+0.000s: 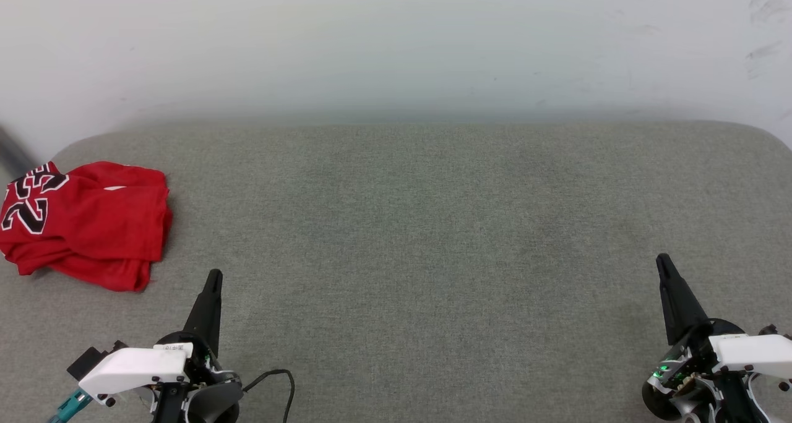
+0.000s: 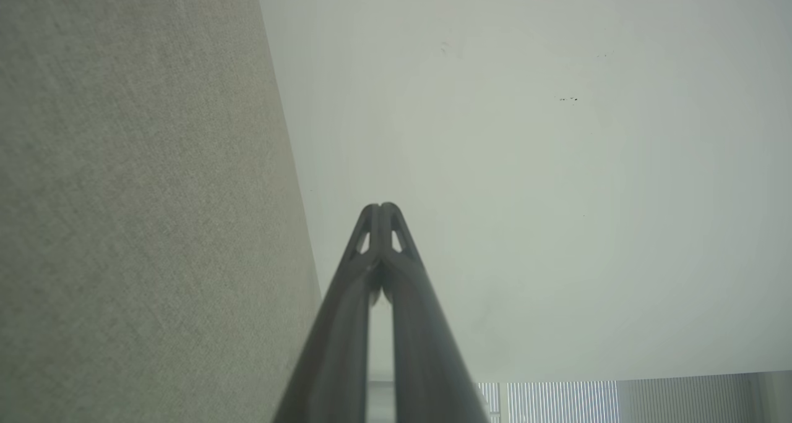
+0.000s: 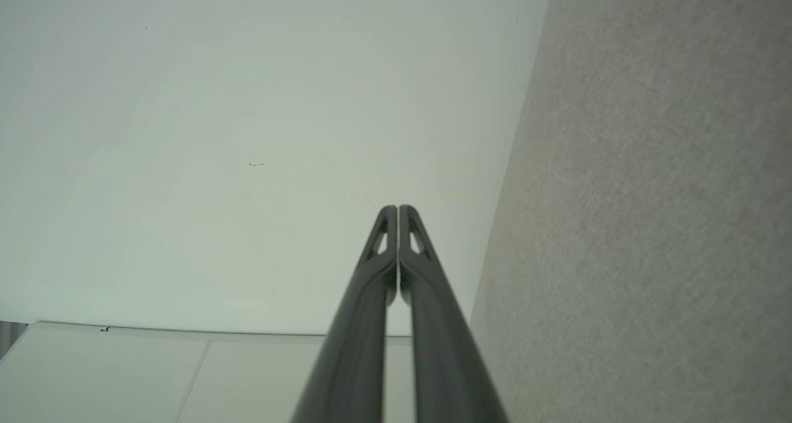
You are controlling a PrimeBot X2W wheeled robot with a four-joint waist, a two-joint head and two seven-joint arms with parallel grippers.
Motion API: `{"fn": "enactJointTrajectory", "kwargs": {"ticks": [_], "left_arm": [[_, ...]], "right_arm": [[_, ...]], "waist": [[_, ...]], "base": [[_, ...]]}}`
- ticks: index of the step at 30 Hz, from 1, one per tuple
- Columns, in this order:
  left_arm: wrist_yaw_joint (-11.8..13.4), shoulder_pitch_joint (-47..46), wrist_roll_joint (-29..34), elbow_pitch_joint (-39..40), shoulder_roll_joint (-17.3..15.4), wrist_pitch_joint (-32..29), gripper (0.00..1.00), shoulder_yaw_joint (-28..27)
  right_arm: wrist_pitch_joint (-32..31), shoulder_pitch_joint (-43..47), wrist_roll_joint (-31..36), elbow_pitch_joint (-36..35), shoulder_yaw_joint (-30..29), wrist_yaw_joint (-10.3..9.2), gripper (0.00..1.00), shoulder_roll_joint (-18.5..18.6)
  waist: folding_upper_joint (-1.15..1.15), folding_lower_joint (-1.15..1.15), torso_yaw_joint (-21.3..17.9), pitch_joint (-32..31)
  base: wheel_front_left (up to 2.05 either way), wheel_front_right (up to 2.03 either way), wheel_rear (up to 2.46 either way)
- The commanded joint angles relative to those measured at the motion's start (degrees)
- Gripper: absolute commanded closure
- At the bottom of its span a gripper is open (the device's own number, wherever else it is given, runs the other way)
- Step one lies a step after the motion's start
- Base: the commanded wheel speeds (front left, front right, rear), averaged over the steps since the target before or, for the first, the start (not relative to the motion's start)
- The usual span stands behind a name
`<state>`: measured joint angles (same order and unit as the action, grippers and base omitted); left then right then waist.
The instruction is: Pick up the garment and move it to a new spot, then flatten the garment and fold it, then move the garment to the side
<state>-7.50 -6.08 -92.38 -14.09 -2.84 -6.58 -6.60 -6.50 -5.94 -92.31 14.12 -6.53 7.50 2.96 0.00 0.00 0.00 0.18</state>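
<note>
The shirt (image 1: 86,225) is lying bunched at the left edge of the frame, on the bench (image 1: 402,225). It is within reach, and we are resting the left gripper (image 1: 213,276) and right gripper (image 1: 662,261) clenched and empty at the lower corners.

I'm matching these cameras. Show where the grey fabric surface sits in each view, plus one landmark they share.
Head view: the grey fabric surface fills the lower two thirds, edge to edge.
Left wrist view: surface on the left third, beside the left end effector.
Right wrist view: surface on the right third, beside the right end effector.
Shared landmark: the white wall bordering it.
</note>
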Motion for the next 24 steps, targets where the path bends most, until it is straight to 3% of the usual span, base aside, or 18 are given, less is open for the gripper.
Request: {"fn": "enactJointTrajectory", "kwargs": {"ticks": [1,24], "left_arm": [[-0.20,-0.36,-0.07,0.06,0.11,-0.06,1.00,-0.06],[-0.20,-0.36,-0.06,0.06,0.11,-0.06,1.00,-0.06]], "right_arm": [[0.01,-0.68,-0.20,0.03,0.02,-0.02,1.00,-0.18],[0.01,-0.69,-0.20,0.03,0.02,-0.02,1.00,-0.18]], "waist": [[0.00,0.00,0.00,0.00],[0.00,0.00,0.00,0.00]], "base": [[0.00,0.00,0.00],[0.00,0.00,0.00]]}}
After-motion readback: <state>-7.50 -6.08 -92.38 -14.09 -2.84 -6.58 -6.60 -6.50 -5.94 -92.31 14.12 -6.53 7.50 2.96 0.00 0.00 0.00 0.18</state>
